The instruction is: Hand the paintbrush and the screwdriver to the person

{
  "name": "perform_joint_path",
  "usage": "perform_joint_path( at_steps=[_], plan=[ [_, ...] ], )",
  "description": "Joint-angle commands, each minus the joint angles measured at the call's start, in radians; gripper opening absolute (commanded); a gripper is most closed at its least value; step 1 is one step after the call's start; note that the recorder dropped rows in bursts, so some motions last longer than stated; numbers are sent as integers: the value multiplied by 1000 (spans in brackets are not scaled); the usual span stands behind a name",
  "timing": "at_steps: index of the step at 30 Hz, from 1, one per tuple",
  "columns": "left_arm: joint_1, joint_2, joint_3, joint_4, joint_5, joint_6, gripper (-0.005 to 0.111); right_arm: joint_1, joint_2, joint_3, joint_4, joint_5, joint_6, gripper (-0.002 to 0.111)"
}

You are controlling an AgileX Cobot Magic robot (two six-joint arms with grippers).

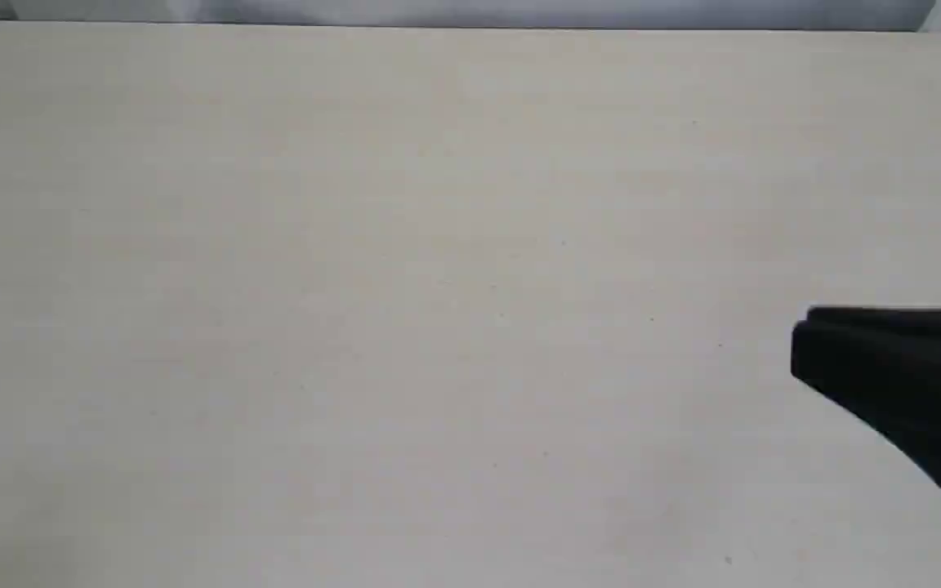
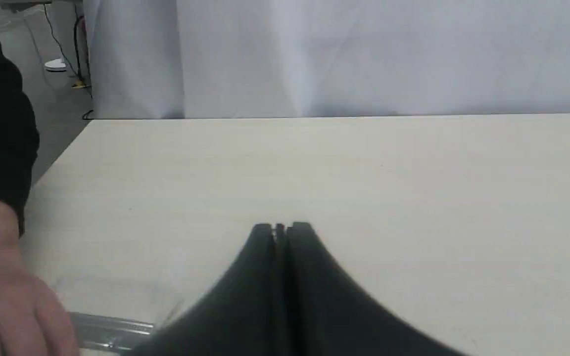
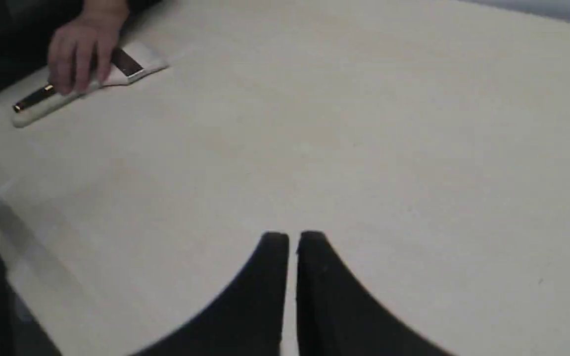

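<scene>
Hand (image 3: 79, 49) on paintbrush (image 3: 129, 64), screwdriver (image 3: 35, 98) (near table (image 3: 364, 123) edge) | both jaws closed

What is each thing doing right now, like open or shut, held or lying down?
left gripper: shut, empty.
right gripper: almost shut, empty.
person's hand: resting on both tools.
paintbrush: flat on the table, under the hand.
screwdriver: flat beside the paintbrush, under the hand.

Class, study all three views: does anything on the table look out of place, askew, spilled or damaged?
Nothing stands out. The paintbrush and the screwdriver lie side by side on the table under the person's hand; no spill or damage shows.
</scene>
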Motion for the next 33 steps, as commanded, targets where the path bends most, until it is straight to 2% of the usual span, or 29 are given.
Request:
perform_joint_path(
  at_steps=[1, 5, 12, 15, 22, 30, 33],
  plan=[
    [-8, -2, 2, -2, -6, -2, 0, 1, -105, 76, 84, -21, 44, 4],
    [-8, -2, 2, -2, -6, -2, 0, 1, -187, 108, 101, -13, 34, 4],
    [-8, -2, 2, -2, -6, -2, 0, 1, -262, 108, -205, 16, 2, 4],
    [-8, -2, 2, -4, -4, -2, 0, -20, -302, 108, -277, 25, 2, 4],
    [-8, -2, 2, -4, -4, -2, 0, -343, -439, 130, -269, 20, 29, 4],
    [-8, -2, 2, -4, -4, -2, 0, -761, -439, 188, -197, -68, 28, 4],
    [-8, -2, 2, -4, -4, -2, 0, -882, -439, 212, -184, -77, 25, 4]
  ],
)
